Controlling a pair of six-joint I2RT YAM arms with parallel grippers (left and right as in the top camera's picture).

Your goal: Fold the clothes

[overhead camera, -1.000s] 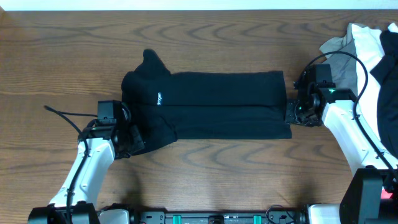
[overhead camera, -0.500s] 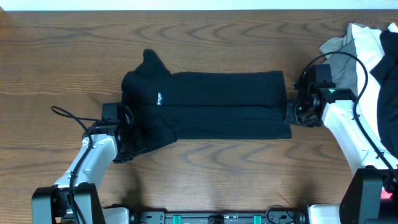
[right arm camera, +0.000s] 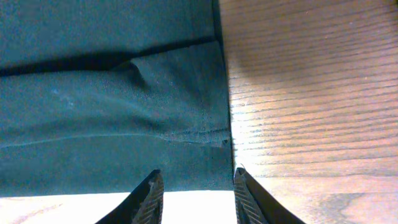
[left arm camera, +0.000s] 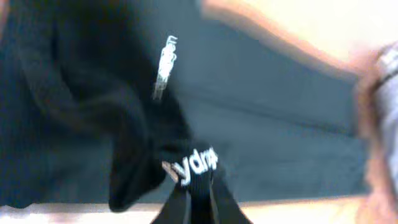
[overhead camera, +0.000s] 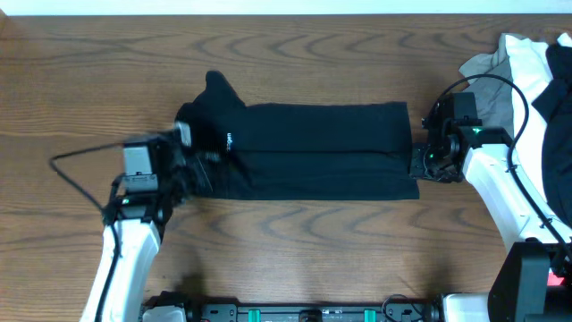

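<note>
The clothes' large black garment (overhead camera: 322, 148) lies folded into a long band across the middle of the table, with small white lettering (overhead camera: 227, 139) near its left end. My left gripper (overhead camera: 198, 159) hangs above that left end, blurred in the overhead view. In the left wrist view the left gripper (left arm camera: 198, 186) is shut on a black ribbed cuff (left arm camera: 194, 165) with white letters, and the sleeve hangs over the garment (left arm camera: 267, 118). My right gripper (overhead camera: 418, 166) sits at the band's right end. In the right wrist view the right gripper (right arm camera: 196, 177) is open, just short of the garment's corner (right arm camera: 205, 155).
A heap of other clothes (overhead camera: 527, 63), white, grey and black, lies at the far right, behind the right arm. A black cable (overhead camera: 76, 183) loops out left of the left arm. Bare wooden table (overhead camera: 295, 250) runs along the front.
My left gripper has shut on the cuff at the garment's lower left, risen, and carried the sleeve back over the garment's left end. The right arm has not moved.
</note>
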